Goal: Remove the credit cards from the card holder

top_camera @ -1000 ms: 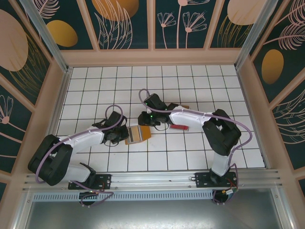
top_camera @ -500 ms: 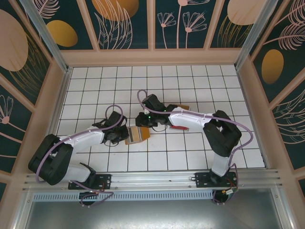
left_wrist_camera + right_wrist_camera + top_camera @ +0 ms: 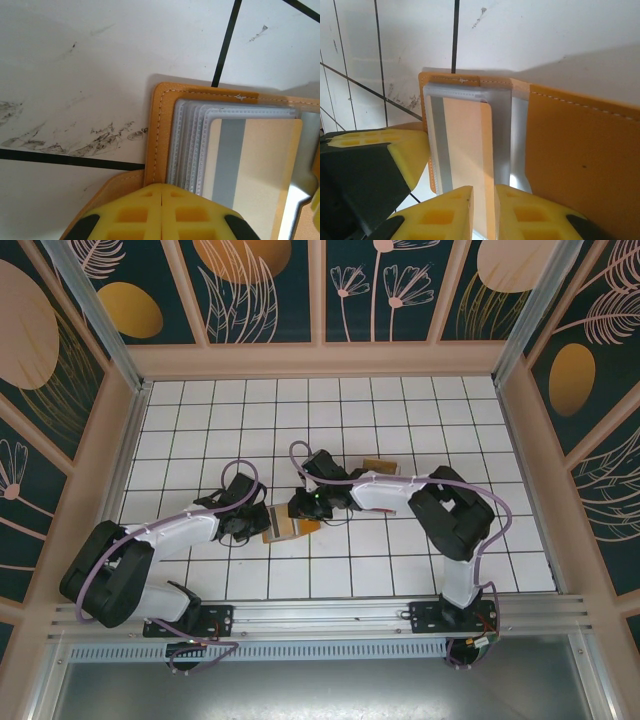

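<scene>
While both tools meet at the open card holder

Seen from above, the card holder (image 3: 291, 523) lies opened flat on the white tiled surface (image 3: 400, 410), slightly toward 7 o'clock from its centre. Left tool (image 3: 262, 523) sits at the holder's 9 o'clock edge, its yellow fingers closed together with no gap, resting over the orange-brown cover; whether they pinch it cannot be told. Right tool (image 3: 299, 514) stands at the holder's 1 o'clock side. Its wrist view shows the fingers a narrow slit apart over the near end of a cream credit card (image 3: 467, 145) with a grey stripe, lying in the blue-grey pockets (image 3: 185, 145); whether the card is actually pinched cannot be told
</scene>
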Controlling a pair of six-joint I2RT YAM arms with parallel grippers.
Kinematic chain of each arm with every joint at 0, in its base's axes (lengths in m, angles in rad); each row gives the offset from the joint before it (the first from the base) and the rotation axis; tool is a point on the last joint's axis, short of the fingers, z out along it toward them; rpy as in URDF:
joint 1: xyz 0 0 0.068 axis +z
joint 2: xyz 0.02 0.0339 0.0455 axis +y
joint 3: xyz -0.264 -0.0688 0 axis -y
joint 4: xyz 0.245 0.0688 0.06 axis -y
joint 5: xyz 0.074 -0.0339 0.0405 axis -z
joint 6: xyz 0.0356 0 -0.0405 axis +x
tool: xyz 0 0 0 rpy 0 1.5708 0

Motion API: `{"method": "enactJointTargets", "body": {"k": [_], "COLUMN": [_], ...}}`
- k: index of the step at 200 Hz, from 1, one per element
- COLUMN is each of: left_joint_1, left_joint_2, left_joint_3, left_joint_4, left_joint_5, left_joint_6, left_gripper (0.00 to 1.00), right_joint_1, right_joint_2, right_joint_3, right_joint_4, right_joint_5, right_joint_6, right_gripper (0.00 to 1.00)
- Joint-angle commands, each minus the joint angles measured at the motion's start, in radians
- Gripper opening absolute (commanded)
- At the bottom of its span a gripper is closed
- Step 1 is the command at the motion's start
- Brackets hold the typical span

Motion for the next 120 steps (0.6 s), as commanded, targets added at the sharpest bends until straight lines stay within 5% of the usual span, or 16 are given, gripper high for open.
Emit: {"method": "enactJointTargets", "body": {"k": [1,120], "left_joint_1": [0.0,0.0], "left_joint_2": [0.024,0.033], "left_joint_3": [0.003,0.006], "left_joint_4": [-0.016,-0.01], "left_joint_5": [0.02,0.029], "left_joint_6": [0.017,0.022], "left_gripper": [0.08,0.08], "right_joint_1": [-0.007,-0.008], "right_joint_2": [0.026,0.066], "right_joint_3": [-0.007,-0.004], "right_joint_4": [0.028,0.066], "right_joint_5": [-0.029,-0.077], "right_joint_6": [0.012,0.019], "right_gripper": [0.19,0.16]}}
